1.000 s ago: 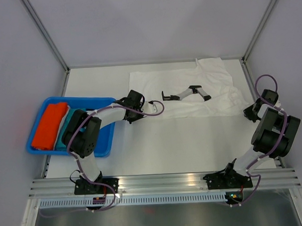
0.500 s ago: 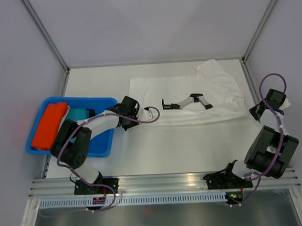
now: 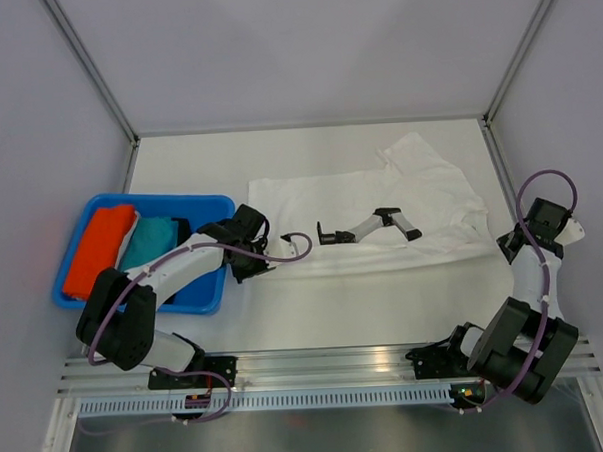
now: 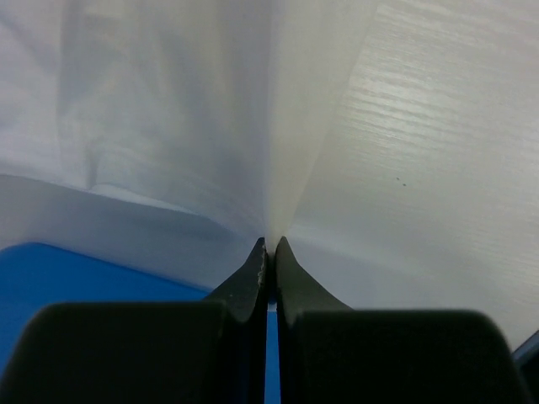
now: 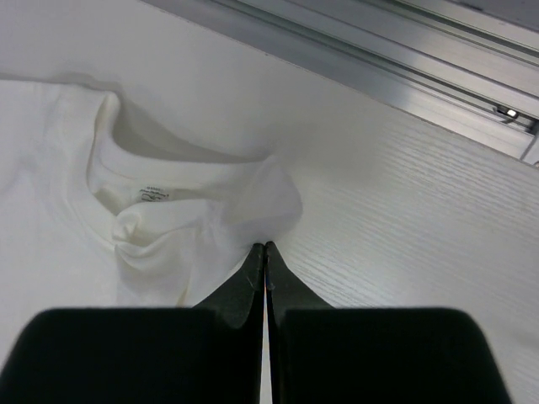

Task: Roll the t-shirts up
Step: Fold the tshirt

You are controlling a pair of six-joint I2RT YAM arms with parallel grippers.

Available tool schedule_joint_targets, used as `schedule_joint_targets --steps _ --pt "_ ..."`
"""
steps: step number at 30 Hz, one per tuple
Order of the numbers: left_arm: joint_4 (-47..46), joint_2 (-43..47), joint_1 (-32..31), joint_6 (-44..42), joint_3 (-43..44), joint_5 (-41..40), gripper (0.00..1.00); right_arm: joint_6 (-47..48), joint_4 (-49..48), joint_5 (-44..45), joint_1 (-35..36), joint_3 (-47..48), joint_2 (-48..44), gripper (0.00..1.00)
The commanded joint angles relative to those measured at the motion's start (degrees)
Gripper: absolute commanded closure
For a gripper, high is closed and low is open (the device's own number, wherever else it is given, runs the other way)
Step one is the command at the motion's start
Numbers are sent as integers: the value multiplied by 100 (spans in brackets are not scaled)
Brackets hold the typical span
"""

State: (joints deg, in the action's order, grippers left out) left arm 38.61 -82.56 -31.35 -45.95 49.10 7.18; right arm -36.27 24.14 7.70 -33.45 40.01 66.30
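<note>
White tabletop [image 3: 385,302] fills the booth, grey walls on three sides. The left claw [image 4: 269,244] is pinched fully shut on a raised fold of white cloth, the fabric fanning away from its tips, blue plastic showing just under it. The right claw [image 5: 265,246] is likewise clamped tight, on the edge of the cloth just beside the neck opening with its small label.

Both hold the same white t-shirt [image 3: 380,188], which lies spread between them with its long axis running left to right across the middle of the table: bottom end at the left claw, collar end at the right claw, the dark chest print [image 3: 366,223] between. Each arm is nearest its own end, so any roll along the length would, I judge, have to start from one claw's end and travel toward the other.

Beyond the left claw sits the blue tray [image 3: 150,200], holding an orange t-shirt [image 3: 97,250] and a teal t-shirt [image 3: 152,243] side by side, not yet rolled out.
</note>
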Motion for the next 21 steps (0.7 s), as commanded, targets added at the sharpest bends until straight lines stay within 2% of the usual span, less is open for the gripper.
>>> schedule_joint_targets --steps 1,8,9,10,11,12,14,17,19,21 --pt "515 223 -2 -159 -85 117 98 -170 108 548 -126 -264 -354 100" --pt "972 425 -46 -326 -41 574 98 -293 345 810 -197 -573 -609 100" --pt "1060 417 -46 -370 -41 548 93 -293 363 872 -205 -564 -706 99" --pt "1157 408 -46 -423 -32 565 86 -275 381 934 -223 -538 -759 95" --pt "1445 408 -46 -606 -32 609 75 -275 398 1004 -249 -512 -794 66" --pt "1552 434 -38 -686 -24 705 51 -275 416 1040 -241 -477 -829 48" --pt "1702 478 -29 -722 99 785 37 -188 468 1084 -241 -310 -821 25" --pt "1711 408 94 -285 765 881 37 137 434 1014 -241 24 -882 22" --pt "1589 250 217 381 1606 926 41 330 224 847 -180 270 -935 24" --pt "1141 66 226 840 2336 716 50 410 100 777 -39 593 -918 26"
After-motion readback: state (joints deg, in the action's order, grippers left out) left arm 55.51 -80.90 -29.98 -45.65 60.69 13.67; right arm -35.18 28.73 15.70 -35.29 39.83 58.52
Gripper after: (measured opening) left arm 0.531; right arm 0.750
